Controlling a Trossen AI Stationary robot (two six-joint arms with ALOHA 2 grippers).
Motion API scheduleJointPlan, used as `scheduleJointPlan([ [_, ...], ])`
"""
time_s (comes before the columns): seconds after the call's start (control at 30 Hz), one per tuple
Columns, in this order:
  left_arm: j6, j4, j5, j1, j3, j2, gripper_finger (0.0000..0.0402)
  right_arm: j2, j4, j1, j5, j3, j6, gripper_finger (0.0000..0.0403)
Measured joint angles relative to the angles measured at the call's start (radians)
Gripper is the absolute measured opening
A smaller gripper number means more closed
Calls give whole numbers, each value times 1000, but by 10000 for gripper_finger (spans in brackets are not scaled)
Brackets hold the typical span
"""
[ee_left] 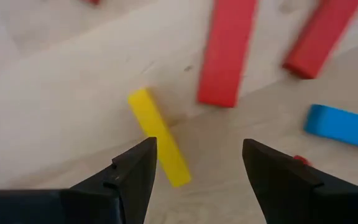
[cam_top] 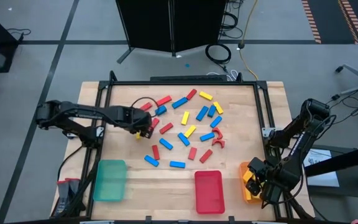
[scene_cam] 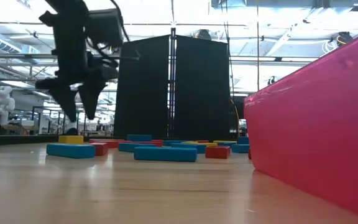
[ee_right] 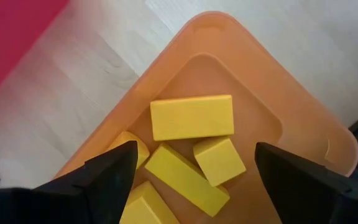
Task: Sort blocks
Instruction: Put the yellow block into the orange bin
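Observation:
Red, blue and yellow blocks (cam_top: 185, 127) lie scattered flat on the wooden table. My left gripper (cam_top: 140, 129) hangs open, pointing down, just above a yellow bar (ee_left: 159, 138) at the left edge of the scatter. In the low view its fingers (scene_cam: 67, 106) stand clear above that bar (scene_cam: 71, 139). My right gripper (ee_right: 196, 152) is open above the orange tray (ee_right: 272, 81) at the table's near right, nothing between its fingers. Several yellow blocks (ee_right: 191, 117) lie in that tray.
A green tray (cam_top: 110, 180) stands near the front left and a red tray (cam_top: 209, 191) at the front middle. Red bars (ee_left: 227, 53) and a blue bar (ee_left: 344, 126) lie close to the yellow bar. A black frame (cam_top: 107, 93) borders the table.

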Motion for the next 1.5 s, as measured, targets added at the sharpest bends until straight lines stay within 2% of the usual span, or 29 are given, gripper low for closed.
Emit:
scheduleJointPlan([
  [0.23,-32,12,-57,5,-35,2,241,0,-1,0,-1,0,-10,320],
  [0.5,-6,29,-44,7,-34,108,241,0,-6,0,-2,0,-6,320],
  [0.6,25,69,-7,7,-34,152,237,0,-6,0,-3,0,-3,320],
  [0.73,51,98,22,6,-32,211,193,0,-5,0,-4,0,4,320],
  [0.93,100,136,22,13,-29,225,60,0,-5,0,-5,0,27,320],
  [1.1,101,135,21,12,-32,209,59,0,-12,0,-1,1,39,320],
  [1.17,102,133,8,6,-19,201,59,0,-15,-5,42,1,54,320],
  [1.27,111,199,-2,-6,27,159,59,-12,-35,-25,221,1,82,320],
  [1.37,157,307,-9,-6,70,113,59,-48,-102,-74,411,1,108,320],
  [1.5,262,500,-11,5,139,52,59,-133,-243,-170,562,1,124,320],
])
